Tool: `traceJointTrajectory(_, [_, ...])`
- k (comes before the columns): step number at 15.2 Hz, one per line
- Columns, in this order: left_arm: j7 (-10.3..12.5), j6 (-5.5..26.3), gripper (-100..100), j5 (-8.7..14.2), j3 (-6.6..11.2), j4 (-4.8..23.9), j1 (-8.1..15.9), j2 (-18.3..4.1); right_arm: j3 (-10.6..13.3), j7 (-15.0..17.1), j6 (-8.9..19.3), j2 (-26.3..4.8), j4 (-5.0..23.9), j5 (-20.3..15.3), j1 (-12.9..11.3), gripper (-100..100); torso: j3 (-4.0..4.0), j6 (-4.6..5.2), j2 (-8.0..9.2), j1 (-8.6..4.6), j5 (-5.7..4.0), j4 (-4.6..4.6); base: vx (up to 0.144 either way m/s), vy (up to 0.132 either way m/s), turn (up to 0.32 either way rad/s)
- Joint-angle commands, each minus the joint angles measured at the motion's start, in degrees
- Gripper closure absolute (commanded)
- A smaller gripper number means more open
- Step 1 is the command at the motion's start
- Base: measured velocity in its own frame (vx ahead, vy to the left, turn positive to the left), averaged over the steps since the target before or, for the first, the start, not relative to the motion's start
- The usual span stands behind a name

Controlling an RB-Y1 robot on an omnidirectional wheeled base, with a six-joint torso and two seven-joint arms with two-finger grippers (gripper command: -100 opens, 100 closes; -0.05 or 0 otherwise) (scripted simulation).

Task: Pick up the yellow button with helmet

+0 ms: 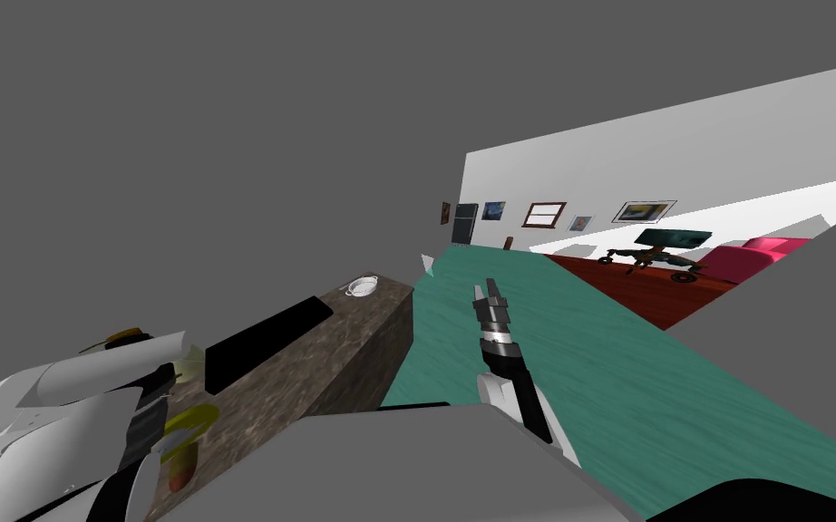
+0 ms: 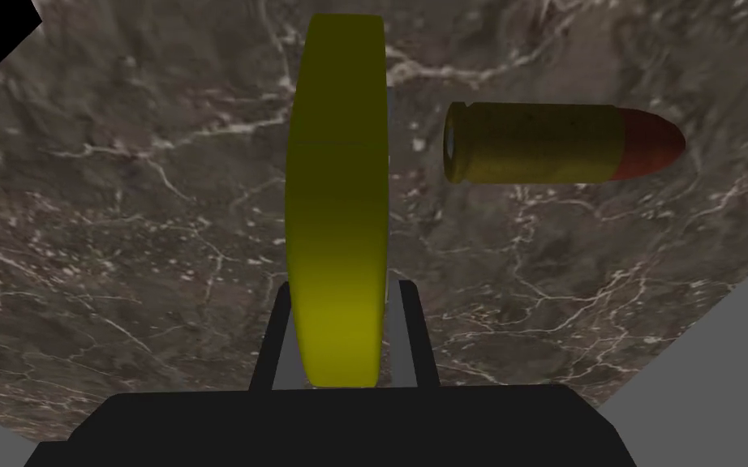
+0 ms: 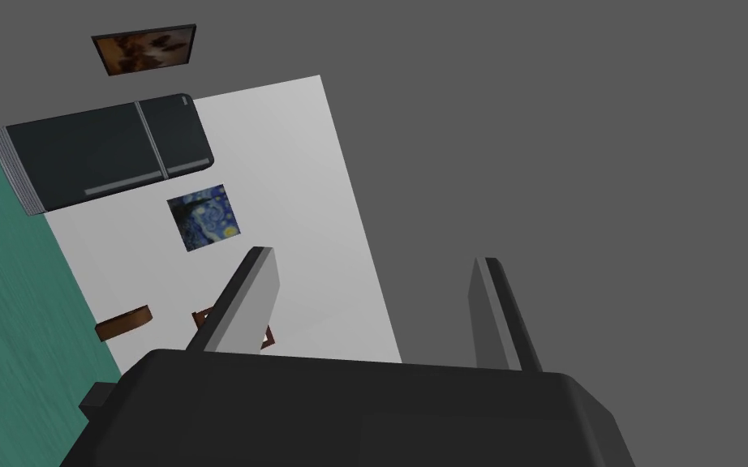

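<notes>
left gripper [image 2: 346, 285] pinches the yellow button [image 2: 337, 194] edge-on between its 2 fingers over the marble counter [image 2: 121, 243], a cartridge [image 2: 559, 143] near; right gripper [image 3: 376, 259], at 2 o'clock of it, spread wide, empty.

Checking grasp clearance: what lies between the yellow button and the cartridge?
Left wrist view: one finger of the left end effector against the button, then bare marbled counter up to the cartridge.

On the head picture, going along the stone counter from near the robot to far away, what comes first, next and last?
The yellow button held in the left gripper, then the flat black panel, then the small white bowl.
</notes>
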State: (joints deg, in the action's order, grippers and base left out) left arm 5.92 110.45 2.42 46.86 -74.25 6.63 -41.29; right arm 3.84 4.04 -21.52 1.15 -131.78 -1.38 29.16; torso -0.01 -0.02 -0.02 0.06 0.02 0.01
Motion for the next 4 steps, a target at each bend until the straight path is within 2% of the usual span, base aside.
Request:
traceJointTrajectory(1, [-0.26,1.58,100,0.06,0.45,-1.03,0.07,-0.71,0.00,0.00,0.00,0.00,0.00,0.00,0.00,0,0.00,0.00,0.00,0.00,0.00,0.00,0.005,-0.008,-0.045])
traceJointTrajectory(3, [-0.41,2.78,100,0.08,0.72,-1.76,0.12,-1.14,0.00,0.00,0.00,0.00,0.00,0.00,0.00,0,-0.02,0.04,-0.04,-0.05,-0.05,0.01,0.013,-0.010,-0.050])
traceJointTrajectory(4, [-0.29,1.72,100,0.08,0.55,-1.26,-0.02,-0.75,0.00,0.00,0.00,0.00,0.00,0.00,0.00,0,-0.02,0.04,-0.06,-0.08,-0.07,0.01,0.010,-0.004,-0.015])
